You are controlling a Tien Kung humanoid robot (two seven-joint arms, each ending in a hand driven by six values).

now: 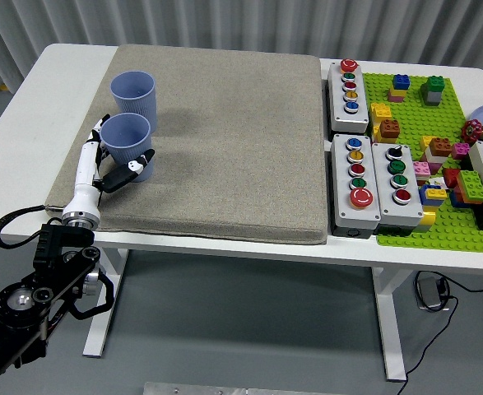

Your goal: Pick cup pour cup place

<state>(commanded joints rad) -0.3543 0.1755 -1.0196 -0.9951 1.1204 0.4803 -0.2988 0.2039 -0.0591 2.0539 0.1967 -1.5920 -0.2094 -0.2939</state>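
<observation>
On the left part of the frame, over a coarse grey-beige fabric mat [225, 140] spread on the white table [27, 115], two ribbed lavender-blue plastic cups stand upright, tapered and open-mouthed. The nearer cup [127, 145] sits close to the mat's left edge; the farther cup [133, 95] is just behind it, above it in the picture, and whether the two touch is hard to tell.

The robot's left hand [109, 164], white-shelled with dark fingertips, is open around the nearer cup: its thumb [129, 171] lies across the cup's lower front, while the other fingers curl round the left side, mostly hidden behind the cup wall. It is just starting to close on that cup, which looks to be resting on the mat. The black arm [35, 288] runs down to the lower left corner, jointed and metallic, with a black cable looping beside it.

Right of the mat, three grey rectangular button boxes [356, 181] carry round coloured push-buttons. Beyond them a studded green baseplate [414, 222] holds small bright building bricks, cut off by the right edge of the frame, along with another box and a bowl too clipped to make out.

Corrugated grey wall panels fill the top strip.
</observation>
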